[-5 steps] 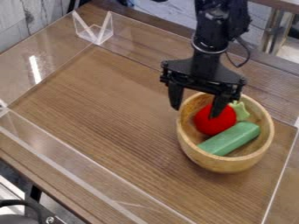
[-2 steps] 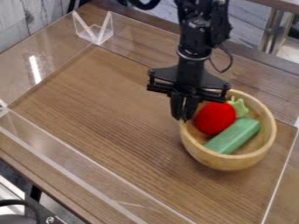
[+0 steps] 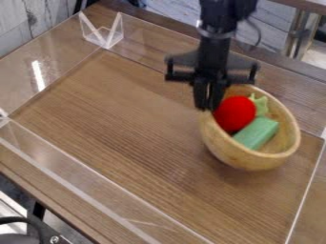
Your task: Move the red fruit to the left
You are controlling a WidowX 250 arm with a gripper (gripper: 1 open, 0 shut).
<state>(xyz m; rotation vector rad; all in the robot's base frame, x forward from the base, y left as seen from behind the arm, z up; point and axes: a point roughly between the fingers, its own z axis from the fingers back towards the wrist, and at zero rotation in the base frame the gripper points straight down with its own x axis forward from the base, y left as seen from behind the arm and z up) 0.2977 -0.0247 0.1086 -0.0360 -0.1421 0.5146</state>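
The red fruit (image 3: 235, 112) is matte and round. It lies in the left half of the wooden bowl (image 3: 254, 157), next to a light-green block (image 3: 260, 133). My gripper (image 3: 207, 101) points straight down with its dark fingers pressed together at the bowl's left rim, just left of the fruit. The fruit sits beside the fingers, not between them. The fingers seem pinched on the rim, and the bowl looks tipped and raised off the table on that side.
A low clear acrylic wall (image 3: 38, 67) runs around the wooden tabletop (image 3: 114, 133), with a clear bracket (image 3: 99, 31) at the back left. The bowl sits close to the right wall. Chair legs stand behind the table.
The jaws went from wide open over the fruit to shut at the bowl's left rim. The gripper then rose, and the bowl, fruit and block came up and shifted slightly right with it.
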